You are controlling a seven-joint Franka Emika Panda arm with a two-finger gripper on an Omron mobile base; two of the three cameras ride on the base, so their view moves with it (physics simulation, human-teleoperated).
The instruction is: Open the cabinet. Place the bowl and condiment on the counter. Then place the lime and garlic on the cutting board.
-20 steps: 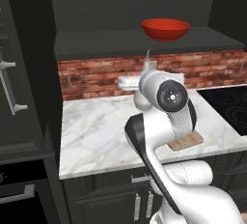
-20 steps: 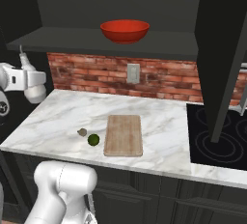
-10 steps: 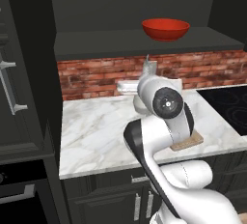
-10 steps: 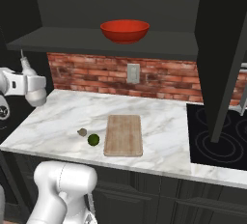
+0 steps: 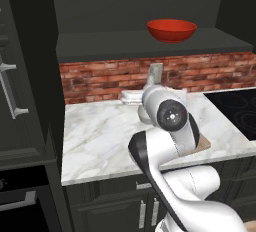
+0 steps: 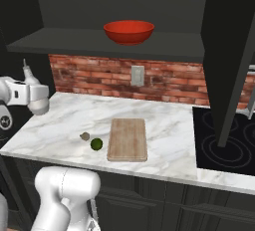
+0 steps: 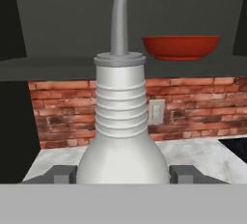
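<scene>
1. My gripper (image 7: pixel 123 177) has the condiment (image 7: pixel 121 136) between its two finger tips (image 7: pixel 60 174) – the jaws stand partly apart, closed onto the bottle's wide white body.
2. I see the bottle upright in the hand view, its thin nozzle pointing up past the shelf edge.
3. From the right base view, the hand carries the condiment (image 6: pixel 26 70) above the counter's (image 6: pixel 60 135) left end, near the brick wall.
4. The bowl (image 6: pixel 129 31) sits on the open cabinet's shelf (image 6: pixel 74 43), toward the middle, well above the worktop.
5. The cutting board (image 6: pixel 128 139) lies bare at the counter's front edge, about midway along.
6. The lime (image 6: pixel 96 144) rests on the marble just left of the board's front corner – the garlic (image 6: pixel 85 136) sits just beside the lime, on its left.
</scene>
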